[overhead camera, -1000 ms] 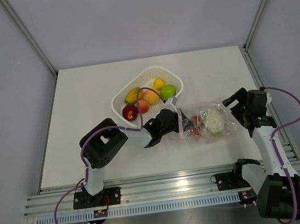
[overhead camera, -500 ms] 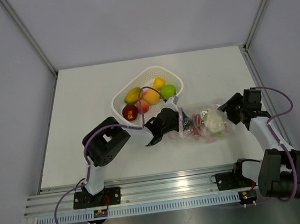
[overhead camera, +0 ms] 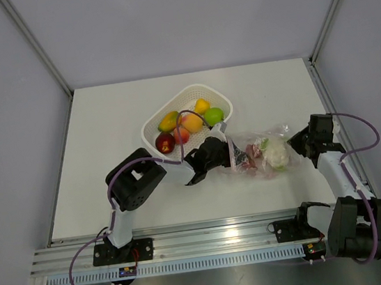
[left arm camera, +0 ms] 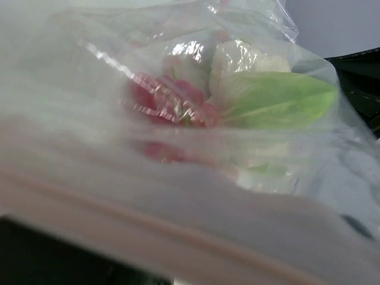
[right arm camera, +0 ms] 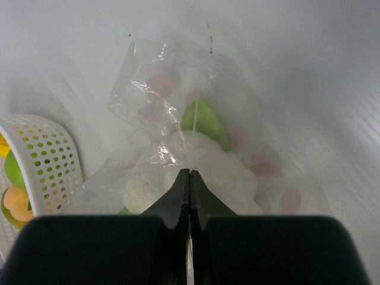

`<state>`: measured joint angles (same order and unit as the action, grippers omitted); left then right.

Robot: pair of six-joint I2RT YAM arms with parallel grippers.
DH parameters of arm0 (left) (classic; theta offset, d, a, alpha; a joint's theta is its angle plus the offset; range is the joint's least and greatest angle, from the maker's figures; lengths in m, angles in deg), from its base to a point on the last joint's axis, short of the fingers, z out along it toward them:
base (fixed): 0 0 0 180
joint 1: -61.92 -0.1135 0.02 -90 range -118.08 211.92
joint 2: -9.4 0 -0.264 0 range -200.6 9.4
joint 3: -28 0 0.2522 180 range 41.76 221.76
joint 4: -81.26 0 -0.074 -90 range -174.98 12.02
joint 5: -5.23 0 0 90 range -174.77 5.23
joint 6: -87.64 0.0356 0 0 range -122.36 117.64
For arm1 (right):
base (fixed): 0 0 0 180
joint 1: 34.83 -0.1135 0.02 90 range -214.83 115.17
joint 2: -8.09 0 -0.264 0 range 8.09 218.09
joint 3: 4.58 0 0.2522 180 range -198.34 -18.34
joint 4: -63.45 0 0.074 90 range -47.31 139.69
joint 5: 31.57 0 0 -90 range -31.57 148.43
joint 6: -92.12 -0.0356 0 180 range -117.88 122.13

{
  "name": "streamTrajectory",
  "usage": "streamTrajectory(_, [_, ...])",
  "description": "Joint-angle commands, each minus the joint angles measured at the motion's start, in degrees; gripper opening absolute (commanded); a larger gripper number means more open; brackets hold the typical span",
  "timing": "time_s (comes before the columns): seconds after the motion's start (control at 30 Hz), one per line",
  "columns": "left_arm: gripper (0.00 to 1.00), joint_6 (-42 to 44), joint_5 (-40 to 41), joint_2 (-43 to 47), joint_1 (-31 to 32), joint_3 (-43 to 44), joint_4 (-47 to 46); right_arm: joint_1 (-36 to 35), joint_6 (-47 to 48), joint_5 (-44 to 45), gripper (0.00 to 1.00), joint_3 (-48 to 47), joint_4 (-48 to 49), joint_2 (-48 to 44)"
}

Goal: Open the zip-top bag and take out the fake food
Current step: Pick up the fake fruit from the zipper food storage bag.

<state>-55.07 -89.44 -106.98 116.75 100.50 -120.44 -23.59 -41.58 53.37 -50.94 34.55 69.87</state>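
left gripper (overhead camera: 225, 153): just right of basket (overhead camera: 148, 129), pinching zip-top bag (overhead camera: 274, 135) at its mouth, likely anchoring it | bag: right of basket, fake food (overhead camera: 274, 154) inside | right gripper (right arm camera: 189, 173): farthest from basket, fingers pressed together at bag's closed end; film caught or not, unclear

A white perforated basket (overhead camera: 148, 132) stood on the white counter (overhead camera: 97, 126), a little beyond its middle and set at a slant. From the right wrist view its holed wall (right arm camera: 56, 160) showed at the left edge. Grey walls (overhead camera: 181, 17) closed the counter in on three sides, and a ribbed aluminium rail (overhead camera: 210, 238) ran along its near edge.
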Motion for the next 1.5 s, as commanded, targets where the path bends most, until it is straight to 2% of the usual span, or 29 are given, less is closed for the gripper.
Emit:
streamTrajectory(0.0, [0.15,0.50,-1.13,2.03,-0.42,1.29,-1.71,-0.17,-3.58,9.62,0.00,-0.27,-1.56,-2.18])
streamTrajectory(0.13, [0.14,0.41,-1.31,2.56,-0.51,0.59,-2.15,-0.17,-7.79,17.61,0.00,0.61,-4.28,-4.56])
streamTrajectory(0.33, [0.14,-0.38,-2.27,3.00,-1.13,-0.64,-3.73,-0.17,-9.64,23.33,0.00,1.05,-7.01,-8.07])
streamTrajectory(0.87, [0.13,-1.35,-0.87,7.13,-3.06,-7.94,-11.03,-0.17,-12.81,27.82,0.00,0.96,-10.79,-8.78])
streamTrajectory(1.47, [0.15,4.10,0.98,13.54,-4.02,0.58,4.70,-0.17,-11.14,25.98,0.00,0.34,-10.53,-5.88])
